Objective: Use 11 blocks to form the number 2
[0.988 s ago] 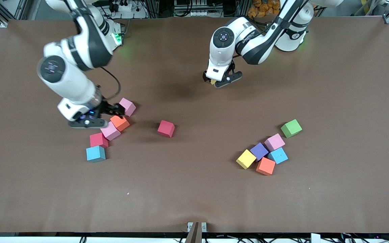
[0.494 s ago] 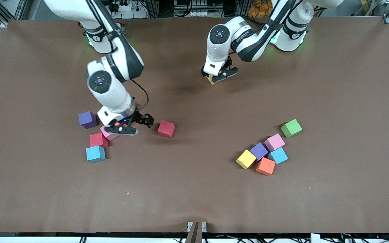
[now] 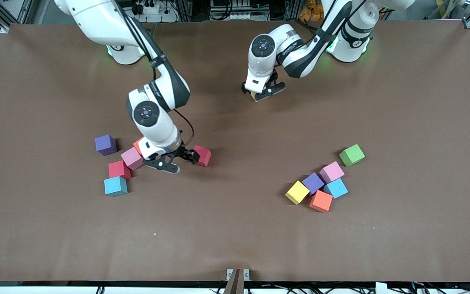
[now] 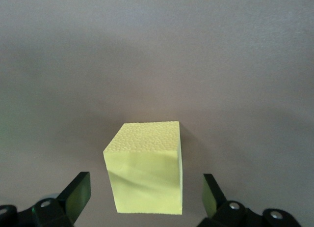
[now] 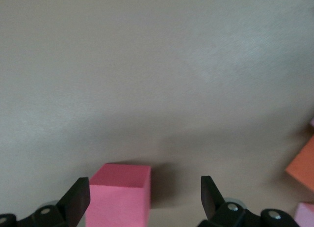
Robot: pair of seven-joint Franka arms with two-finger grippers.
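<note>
Two block clusters (image 3: 120, 165) (image 3: 320, 185) flank bare table (image 3: 235, 212).

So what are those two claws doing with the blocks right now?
Left claw open around a yellow block on the table. Right claw open, low over a red block. No digit formed yet. Nothing in the way.

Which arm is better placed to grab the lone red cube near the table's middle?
Right. The right gripper is open right at the red cube, which sits between its fingers in the right wrist view. The left gripper is open around a yellow cube near the bases.
</note>
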